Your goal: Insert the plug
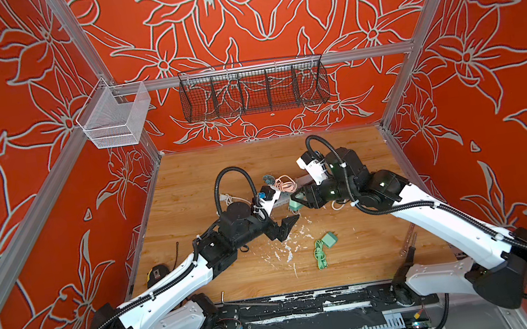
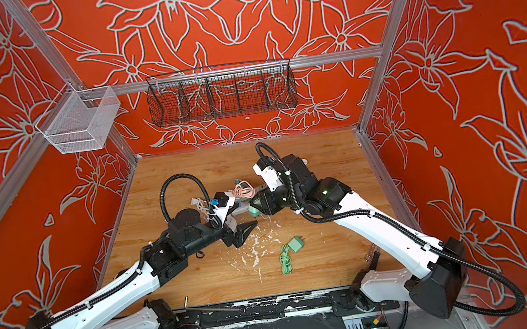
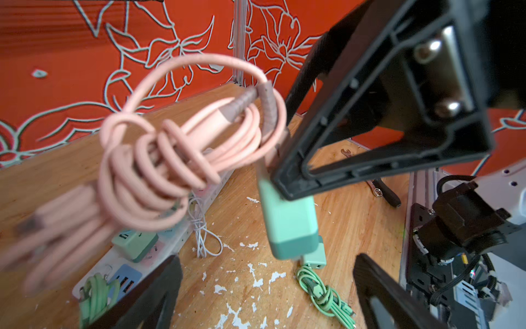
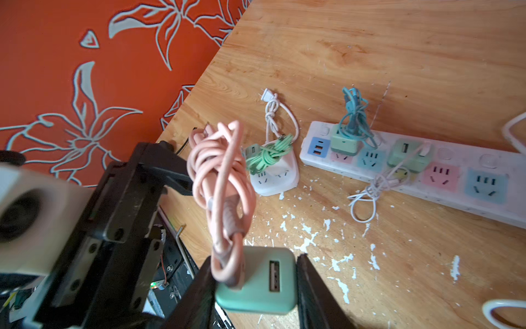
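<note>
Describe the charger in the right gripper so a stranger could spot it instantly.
Start at the wooden table and find the long white power strip. Beside it, the right gripper is shut on a mint-green charger block, clear of the surface. The plugged-in green chargers and the loose green charger have other cables; this one alone carries a bundled pink cable.

plug [image 4: 256, 280]: mint-green, pink cable [image 4: 219, 176] coiled on it, clear of table [image 4: 370, 57] | power strip [image 4: 489, 159]: white, lying flat

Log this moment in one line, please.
step: plug not yet inserted | right gripper: shut on green plug with pink cable | left gripper: open, empty | power strip: on table
</note>
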Controlling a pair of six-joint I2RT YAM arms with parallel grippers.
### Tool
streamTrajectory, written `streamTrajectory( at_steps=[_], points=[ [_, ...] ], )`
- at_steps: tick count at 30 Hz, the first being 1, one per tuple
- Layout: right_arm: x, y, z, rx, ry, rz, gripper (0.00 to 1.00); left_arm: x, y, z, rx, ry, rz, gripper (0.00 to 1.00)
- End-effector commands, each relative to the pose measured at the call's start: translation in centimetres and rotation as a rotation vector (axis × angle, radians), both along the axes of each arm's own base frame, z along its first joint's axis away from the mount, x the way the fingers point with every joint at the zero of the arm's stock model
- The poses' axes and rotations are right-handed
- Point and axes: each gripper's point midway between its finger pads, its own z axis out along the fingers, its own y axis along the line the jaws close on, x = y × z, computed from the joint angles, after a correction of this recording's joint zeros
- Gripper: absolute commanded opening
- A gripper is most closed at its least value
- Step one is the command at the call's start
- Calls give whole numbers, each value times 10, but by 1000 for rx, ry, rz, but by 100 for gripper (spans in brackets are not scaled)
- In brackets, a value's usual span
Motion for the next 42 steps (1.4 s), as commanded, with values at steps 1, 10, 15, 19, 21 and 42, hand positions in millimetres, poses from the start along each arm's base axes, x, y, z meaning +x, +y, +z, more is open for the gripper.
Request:
streamTrajectory(
  at_steps=[1, 10, 15, 19, 21, 42],
  points=[
    [-6, 1, 12, 42, -7, -25, 30, 0, -5, 12, -24, -55, -18, 85],
    [-19, 10, 15, 48, -13, 1, 30, 0, -6, 15, -22, -75, -22, 42],
    [-24, 13, 17, 60, -19, 10, 30, -1, -6, 19, -24, -86, -30, 42],
    [-28, 16, 17, 62, -29, 29, 30, -1, -5, 21, -26, -91, -30, 42],
    [-30, 16, 19, 66, -34, 34, 30, -1, -5, 22, -27, -93, -29, 34],
    [-80, 9, 57, 250, -155, 516, 66, -73, 28, 60, -137, -196, -284, 0]
  ],
)
